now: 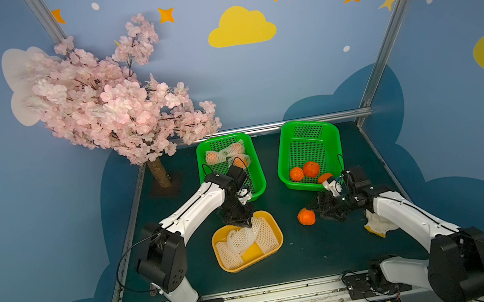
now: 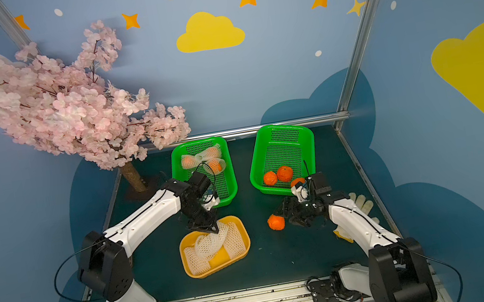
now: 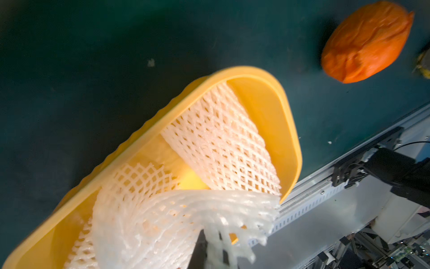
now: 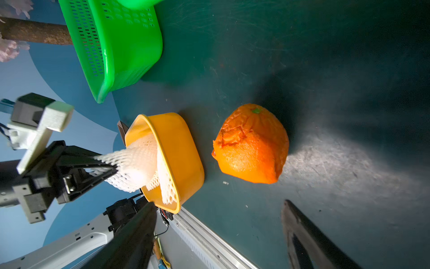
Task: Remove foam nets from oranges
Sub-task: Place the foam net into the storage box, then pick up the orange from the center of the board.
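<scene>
Above tray (image 1: 252, 252), left gripper (image 1: 245, 224) pinches foam net (image 1: 244, 240).

The foam nets (image 1: 242, 241) are white, diamond-meshed — tray (image 1: 253, 253) yellow, baskets (image 1: 306, 147) green and perforated, oranges (image 1: 306, 217) bright orange.

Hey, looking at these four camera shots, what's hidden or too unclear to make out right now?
- Netted oranges in the left green basket: count unclear in both top views; nets overlap, and the left arm covers the near end.
- Third bare orange in the right green basket: mostly behind the right arm, top views.
- Pale glove-like thing: largely under the right arm.
- Left gripper tips: buried in the foam net, right wrist view.
</scene>
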`<action>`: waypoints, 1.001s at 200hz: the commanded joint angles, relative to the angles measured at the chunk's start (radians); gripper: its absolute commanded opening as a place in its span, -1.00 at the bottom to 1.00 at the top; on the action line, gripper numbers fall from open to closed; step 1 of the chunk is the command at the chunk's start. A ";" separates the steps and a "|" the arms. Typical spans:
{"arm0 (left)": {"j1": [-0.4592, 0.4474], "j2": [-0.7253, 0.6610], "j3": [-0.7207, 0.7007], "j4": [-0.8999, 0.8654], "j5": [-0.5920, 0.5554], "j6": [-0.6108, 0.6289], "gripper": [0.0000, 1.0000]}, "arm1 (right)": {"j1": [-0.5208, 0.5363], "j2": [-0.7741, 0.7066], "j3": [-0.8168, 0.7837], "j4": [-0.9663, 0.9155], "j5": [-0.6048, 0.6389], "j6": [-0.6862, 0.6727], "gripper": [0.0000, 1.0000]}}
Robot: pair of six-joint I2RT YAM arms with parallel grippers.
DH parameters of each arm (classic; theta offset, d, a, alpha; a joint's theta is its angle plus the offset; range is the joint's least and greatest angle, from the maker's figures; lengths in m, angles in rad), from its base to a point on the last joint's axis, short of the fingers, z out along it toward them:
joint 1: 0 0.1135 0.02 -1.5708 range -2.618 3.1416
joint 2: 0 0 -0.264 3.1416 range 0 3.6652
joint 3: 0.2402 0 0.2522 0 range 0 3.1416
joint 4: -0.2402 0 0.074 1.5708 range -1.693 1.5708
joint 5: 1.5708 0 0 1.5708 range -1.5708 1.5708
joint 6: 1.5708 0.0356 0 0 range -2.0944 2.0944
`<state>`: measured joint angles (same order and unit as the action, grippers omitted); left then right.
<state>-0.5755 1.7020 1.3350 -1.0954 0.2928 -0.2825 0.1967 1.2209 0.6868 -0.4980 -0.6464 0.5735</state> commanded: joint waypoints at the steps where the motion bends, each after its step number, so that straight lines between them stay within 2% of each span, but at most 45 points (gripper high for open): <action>1: -0.008 0.011 -0.027 0.019 -0.034 0.015 -0.69 | 0.010 0.030 -0.009 0.077 0.004 0.035 0.66; 6: -0.012 0.010 -0.030 0.026 -0.035 0.011 -0.63 | 0.012 0.038 -0.009 0.078 0.006 0.034 0.66; 20: -0.020 -0.001 -0.033 0.047 -0.052 -0.002 -0.27 | 0.019 0.057 -0.009 0.097 0.013 0.041 0.66; 62: -0.021 -0.078 -0.024 0.157 -0.007 -0.085 0.31 | 0.047 0.099 -0.009 0.099 0.034 0.038 0.66; 106: -0.019 -0.192 0.019 0.203 -0.014 -0.143 0.54 | 0.066 0.110 -0.050 0.102 0.067 0.036 0.66; 158: 0.002 -0.331 0.013 0.251 -0.052 -0.154 0.64 | 0.095 0.187 -0.020 0.108 0.093 0.026 0.66; 185: 0.015 -0.407 0.008 0.277 -0.053 -0.155 0.77 | 0.114 0.218 -0.020 0.127 0.099 0.031 0.66; 200: 0.029 -0.435 0.013 0.267 -0.093 -0.156 0.78 | 0.120 0.244 0.007 0.149 0.098 0.036 0.67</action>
<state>-0.5652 1.3140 1.3441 -0.8413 0.2375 -0.4355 0.3038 1.4315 0.6533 -0.3855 -0.5629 0.6060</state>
